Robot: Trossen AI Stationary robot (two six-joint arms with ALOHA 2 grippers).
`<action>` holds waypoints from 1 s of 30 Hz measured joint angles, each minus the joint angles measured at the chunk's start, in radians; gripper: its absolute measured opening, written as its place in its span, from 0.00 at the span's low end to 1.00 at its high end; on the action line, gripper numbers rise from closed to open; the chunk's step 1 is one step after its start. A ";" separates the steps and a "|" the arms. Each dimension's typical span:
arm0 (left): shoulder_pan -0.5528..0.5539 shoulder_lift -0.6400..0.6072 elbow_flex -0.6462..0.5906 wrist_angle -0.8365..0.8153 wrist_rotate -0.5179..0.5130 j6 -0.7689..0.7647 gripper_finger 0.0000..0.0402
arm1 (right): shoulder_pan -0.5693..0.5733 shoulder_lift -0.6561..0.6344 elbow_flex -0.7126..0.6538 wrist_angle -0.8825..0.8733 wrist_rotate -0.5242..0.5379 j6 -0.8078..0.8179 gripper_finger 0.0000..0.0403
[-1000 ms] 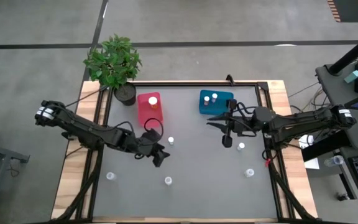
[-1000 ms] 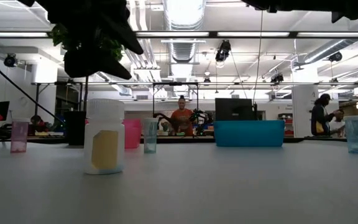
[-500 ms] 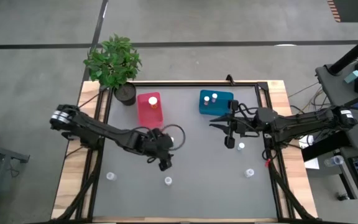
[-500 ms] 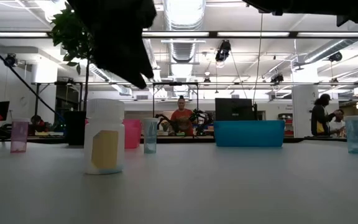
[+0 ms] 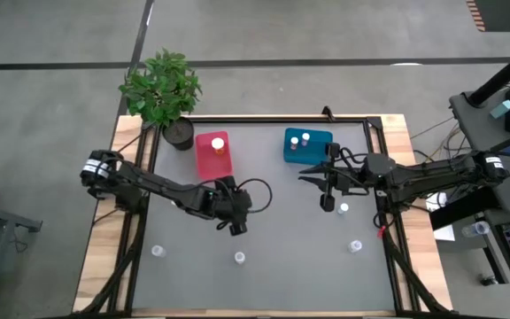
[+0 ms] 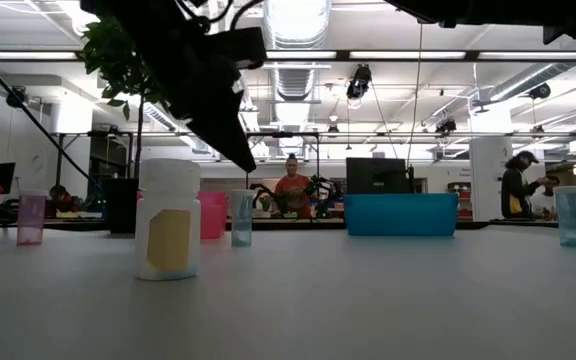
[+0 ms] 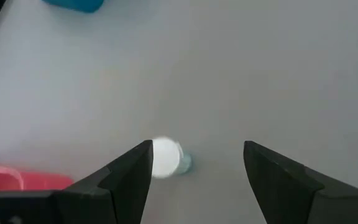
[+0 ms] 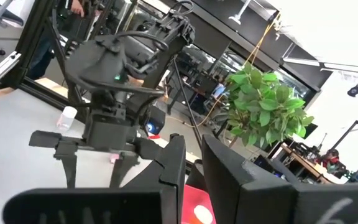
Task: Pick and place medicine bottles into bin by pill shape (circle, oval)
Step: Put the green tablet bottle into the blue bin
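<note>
Now: left gripper [image 5: 236,223], fingers spread and empty, has swung inward over a clear medicine bottle [image 7: 165,158] lying just inside one finger; grasp seems imminent. Right gripper [image 5: 324,199], nearly closed, waits beside the teal bin [image 5: 306,146].

Grey concrete floor [image 5: 326,35], ceiling strip lights [image 6: 298,55], leafy potted plant [image 5: 162,89]

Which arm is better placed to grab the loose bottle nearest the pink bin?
Left. Its gripper hangs over that bottle, jaws open, cap right beside one. The right gripper waits farther off, near the teal bin.
</note>
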 joint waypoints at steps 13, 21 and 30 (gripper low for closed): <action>0.077 -0.011 -0.004 0.067 0.168 0.212 0.58 | -0.002 0.000 0.000 -0.026 0.002 0.000 0.11; 0.117 -0.029 -0.006 -0.051 0.195 0.206 0.62 | -0.002 0.000 0.000 -0.058 0.022 0.013 0.11; 0.066 -0.234 -0.038 -0.025 0.161 0.217 0.64 | 0.010 0.094 0.000 -0.228 0.058 0.334 0.11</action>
